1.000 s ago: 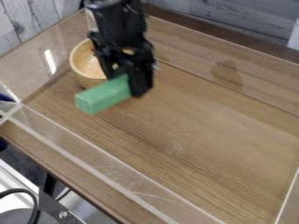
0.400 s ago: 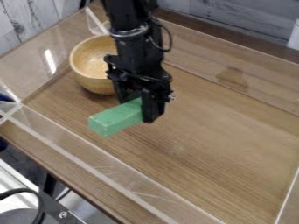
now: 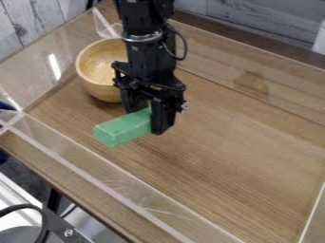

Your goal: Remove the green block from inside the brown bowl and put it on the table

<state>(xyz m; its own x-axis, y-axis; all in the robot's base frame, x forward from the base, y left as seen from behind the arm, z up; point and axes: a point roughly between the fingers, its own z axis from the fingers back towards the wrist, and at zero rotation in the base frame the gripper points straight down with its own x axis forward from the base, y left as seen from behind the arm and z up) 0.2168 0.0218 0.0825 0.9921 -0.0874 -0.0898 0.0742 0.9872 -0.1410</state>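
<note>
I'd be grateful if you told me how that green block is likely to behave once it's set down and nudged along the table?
The green block looks flat-sided and boxy, so it should probably slide, not roll. It keeps its shape while gripped at one end by the fingers, suggesting it is stiff and fairly light. The table looks glossy, so it may skid easily.

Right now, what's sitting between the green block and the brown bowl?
Nothing: in the camera view only bare table separates the green block, held by the shut gripper, from the brown bowl.
</note>
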